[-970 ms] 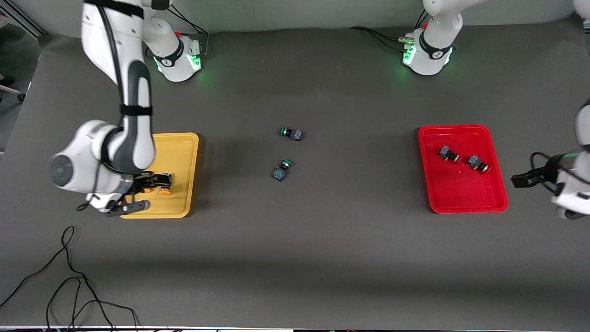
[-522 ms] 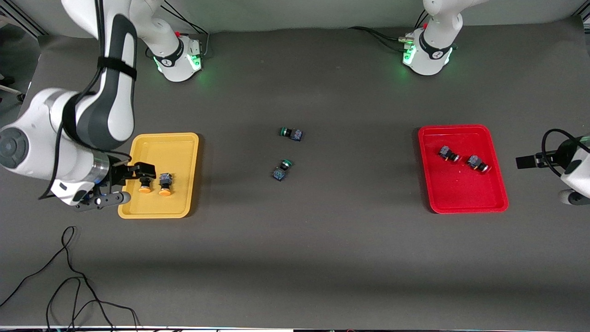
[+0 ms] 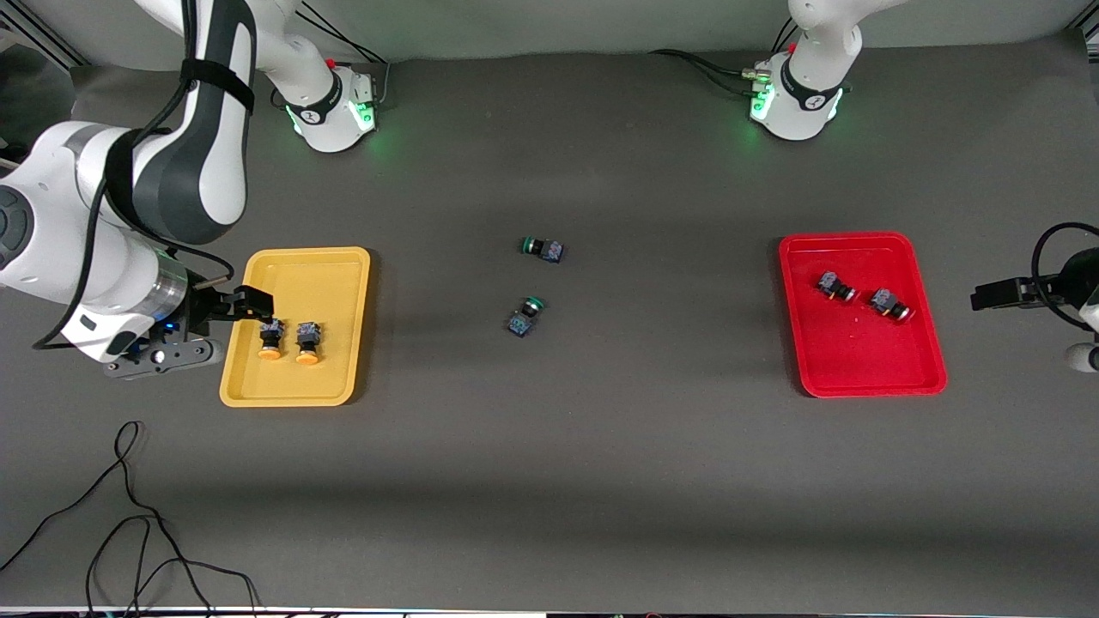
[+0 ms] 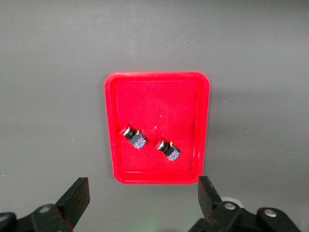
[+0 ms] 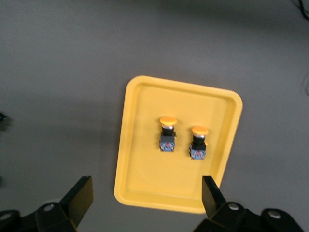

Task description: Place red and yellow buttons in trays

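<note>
Since half a second ago your right gripper (image 3: 230, 305) has drawn up and off the yellow tray (image 3: 335, 283); it hangs over the rim at the right arm's end, fingers spread wide and holding nothing. You have both yellow buttons (image 3: 270, 336) (image 3: 307, 339) side by side in that tray, just beside it. Your left gripper (image 3: 996, 294), fingers apart too, has lifted a little over bare table past the red tray (image 3: 923, 360), where both red buttons (image 3: 835, 286) (image 3: 890, 305) lie.

We see the yellow tray (image 5: 140, 193) on the grey table (image 5: 63, 63), two yellow-capped buttons (image 5: 167, 133) (image 5: 198, 141) side by side in it, right gripper (image 5: 145, 200) spread wide above.
</note>
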Motion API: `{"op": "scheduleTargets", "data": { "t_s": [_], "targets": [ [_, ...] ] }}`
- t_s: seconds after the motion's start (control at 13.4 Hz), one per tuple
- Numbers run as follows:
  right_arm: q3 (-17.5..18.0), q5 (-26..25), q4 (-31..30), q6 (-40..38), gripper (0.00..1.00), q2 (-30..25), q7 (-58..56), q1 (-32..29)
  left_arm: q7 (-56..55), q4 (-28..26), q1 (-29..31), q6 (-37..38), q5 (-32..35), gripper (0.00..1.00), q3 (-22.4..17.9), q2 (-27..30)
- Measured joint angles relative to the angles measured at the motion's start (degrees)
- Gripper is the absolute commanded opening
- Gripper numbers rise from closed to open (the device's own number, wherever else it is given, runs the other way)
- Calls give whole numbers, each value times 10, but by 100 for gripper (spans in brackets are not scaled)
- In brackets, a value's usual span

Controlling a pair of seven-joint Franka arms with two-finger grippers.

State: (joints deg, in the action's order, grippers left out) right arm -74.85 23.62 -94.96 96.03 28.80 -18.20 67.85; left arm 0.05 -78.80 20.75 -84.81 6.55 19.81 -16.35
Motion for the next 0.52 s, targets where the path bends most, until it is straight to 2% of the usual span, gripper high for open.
{"op": "scheduleTargets", "data": {
  "t_s": [0.07, 0.22, 0.3, 0.37, 0.52],
  "targets": [
    [60, -45, 5, -2, 100, -35, 36, -40, 1, 0, -1, -2, -2, 100, 3, 8],
    [216, -125, 9, -3, 100, -111, 94, -168, 2, -2, -25, -3, -5, 100, -2, 24],
    [293, -148, 9, -4, 100, -144, 108, -238, 2, -3, -61, -3, -5, 100, -32, 32],
    [368, -161, 9, -6, 100, -174, 119, -309, 2, -6, -111, -8, -7, 100, -82, 40],
    [497, -178, 8, -15, 100, -217, 129, -435, 3, -44, -193, -49, -12, 100, -171, 64]
  ]
}}
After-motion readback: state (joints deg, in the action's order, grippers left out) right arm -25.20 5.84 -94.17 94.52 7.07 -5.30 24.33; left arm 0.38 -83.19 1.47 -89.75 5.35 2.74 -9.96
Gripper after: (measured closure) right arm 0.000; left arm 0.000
